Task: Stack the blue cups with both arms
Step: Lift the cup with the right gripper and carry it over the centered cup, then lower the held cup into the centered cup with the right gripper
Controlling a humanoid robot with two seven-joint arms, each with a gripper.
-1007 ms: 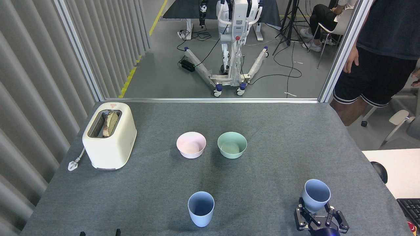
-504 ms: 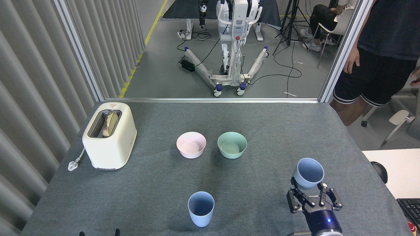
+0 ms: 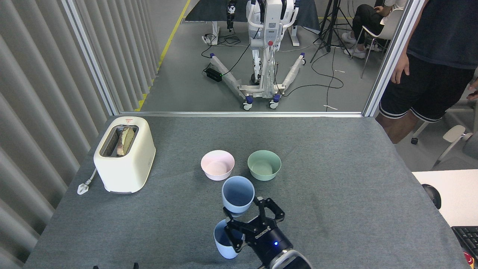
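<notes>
One blue cup (image 3: 238, 194) hangs in the air, mouth tilted toward me, with my right gripper (image 3: 245, 216) shut on its lower body. It sits just above and behind the second blue cup (image 3: 223, 244), which stands upright on the grey table near the front edge, partly hidden by the gripper's fingers (image 3: 233, 235). The right arm reaches in from the lower right. Of my left gripper (image 3: 114, 266) only two dark fingertips show at the bottom edge, spread apart with nothing between them.
A pink bowl (image 3: 217, 164) and a mint-green bowl (image 3: 264, 164) stand just behind the held cup. A cream toaster (image 3: 124, 154) with bread is at the left. A person (image 3: 433, 67) stands past the table's far right corner.
My right gripper has carried its blue cup from the table's right side far to the left, and now holds it over the standing cup. The left gripper has stayed put.
</notes>
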